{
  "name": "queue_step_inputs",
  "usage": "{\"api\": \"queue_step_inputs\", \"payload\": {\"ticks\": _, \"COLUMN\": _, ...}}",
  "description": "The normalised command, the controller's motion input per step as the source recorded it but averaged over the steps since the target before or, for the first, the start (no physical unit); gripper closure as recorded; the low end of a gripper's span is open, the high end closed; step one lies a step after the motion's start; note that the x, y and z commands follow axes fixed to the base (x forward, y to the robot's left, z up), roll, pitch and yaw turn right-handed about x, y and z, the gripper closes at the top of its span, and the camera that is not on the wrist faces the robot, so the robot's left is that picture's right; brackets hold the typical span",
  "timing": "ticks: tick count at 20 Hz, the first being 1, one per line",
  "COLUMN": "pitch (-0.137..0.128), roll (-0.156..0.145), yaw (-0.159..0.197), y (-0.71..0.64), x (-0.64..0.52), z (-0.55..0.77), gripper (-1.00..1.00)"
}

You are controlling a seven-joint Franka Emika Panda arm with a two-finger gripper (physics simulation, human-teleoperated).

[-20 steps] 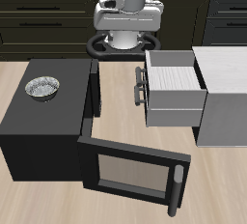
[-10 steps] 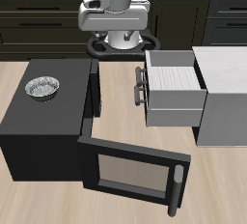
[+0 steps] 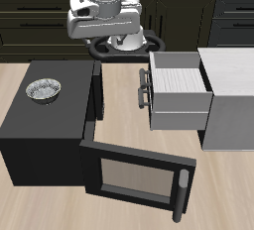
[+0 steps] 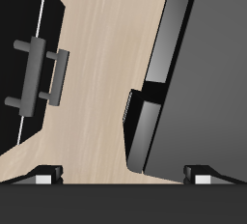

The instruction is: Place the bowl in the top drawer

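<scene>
Swinging arm from drawer side toward black box. Gripper holds nothing, fingertips apart. Bowl sits untouched on box top, 9 o'clock of top drawer, which stands open. We judge 1 reach remaining before grasp.

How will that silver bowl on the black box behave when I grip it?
The bowl looks like thin shiny metal, so probably light, stiff and slippery between fingers. Its low, wide shape suggests it won't tip easily, though it may slide on the black box if nudged.
</scene>
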Motion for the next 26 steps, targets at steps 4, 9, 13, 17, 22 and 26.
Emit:
{"api": "queue_step_inputs", "payload": {"ticks": 4, "pitch": -0.014, "roll": -0.042, "yaw": -0.012, "y": -0.37, "x": 0.2, "z": 0.13, "gripper": -1.0}}
{"api": "queue_step_inputs", "payload": {"ticks": 9, "pitch": 0.023, "roll": 0.005, "yaw": -0.004, "y": -0.28, "x": 0.23, "z": 0.01, "gripper": -1.0}}
{"api": "queue_step_inputs", "payload": {"ticks": 13, "pitch": 0.025, "roll": 0.01, "yaw": -0.015, "y": -0.19, "x": 0.17, "z": -0.05, "gripper": -1.0}}
{"api": "queue_step_inputs", "payload": {"ticks": 17, "pitch": 0.011, "roll": -0.02, "yaw": -0.002, "y": -0.16, "x": 0.14, "z": -0.02, "gripper": -1.0}}
{"api": "queue_step_inputs", "payload": {"ticks": 22, "pitch": -0.018, "roll": -0.036, "yaw": -0.043, "y": -0.32, "x": 0.21, "z": 0.09, "gripper": -1.0}}
{"api": "queue_step_inputs", "payload": {"ticks": 26, "pitch": -0.02, "roll": -0.029, "yaw": -0.022, "y": -0.32, "x": 0.16, "z": 0.1, "gripper": -1.0}}
